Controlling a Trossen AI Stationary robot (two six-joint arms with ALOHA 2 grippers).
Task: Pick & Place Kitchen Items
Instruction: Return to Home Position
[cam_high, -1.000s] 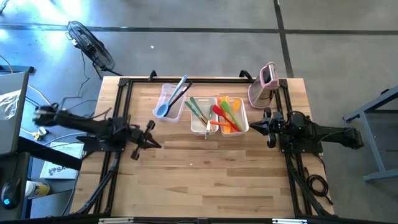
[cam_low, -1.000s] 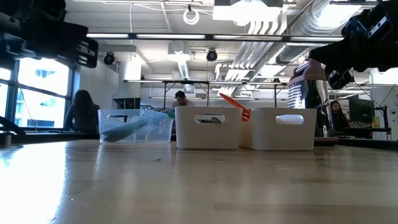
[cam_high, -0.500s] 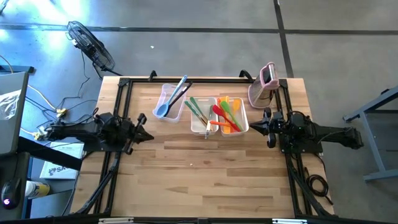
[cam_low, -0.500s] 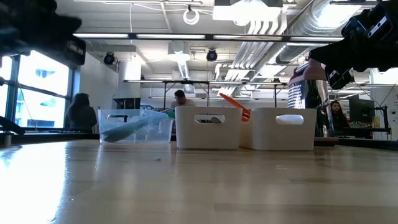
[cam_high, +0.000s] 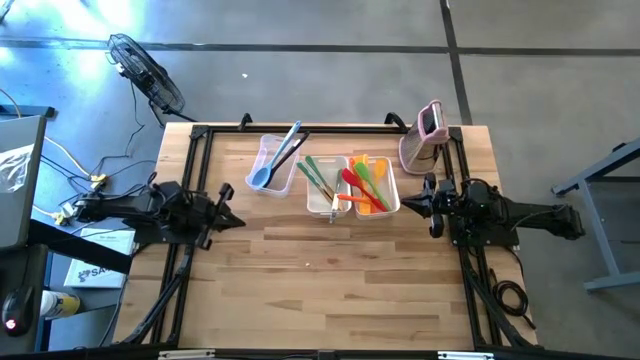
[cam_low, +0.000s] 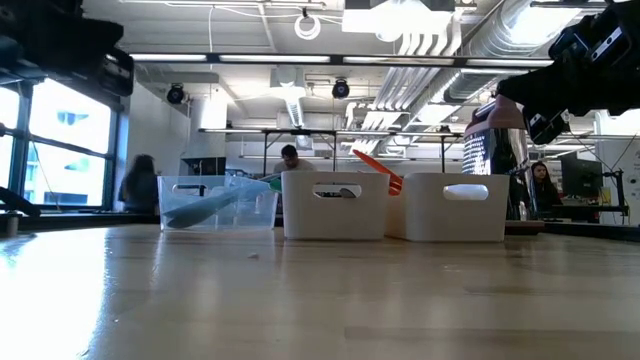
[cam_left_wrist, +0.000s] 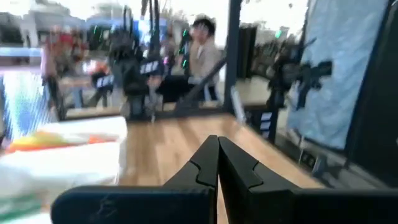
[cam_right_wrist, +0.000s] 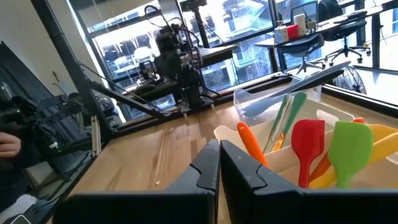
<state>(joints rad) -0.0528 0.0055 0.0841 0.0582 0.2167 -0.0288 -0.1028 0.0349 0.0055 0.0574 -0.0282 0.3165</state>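
Note:
The kitchen items lie in three tubs at the table's far middle. A blue spoon (cam_high: 266, 174) and a dark utensil lean in the left clear tub (cam_high: 262, 150). Green utensils (cam_high: 318, 177) rest in the middle tub (cam_high: 312, 202). Red (cam_right_wrist: 308, 140), green (cam_right_wrist: 345, 146), orange (cam_right_wrist: 249, 142) and yellow ones lie in the right tub (cam_high: 393, 190). My left gripper (cam_high: 238, 221) is shut and holds nothing, near the table's left edge. My right gripper (cam_high: 407, 204) is shut and holds nothing, just right of the tubs.
A pink-and-white upright gadget (cam_high: 424, 135) stands at the far right corner, behind my right arm. Bare wood (cam_high: 330, 280) stretches across the near half of the table. A black frame (cam_high: 197, 135) runs along the table's edges. People sit in the room beyond.
My left gripper has drawn back toward the table's left edge and risen a little, tipping up to level, and has stayed shut. The utensils and tubs have not moved.

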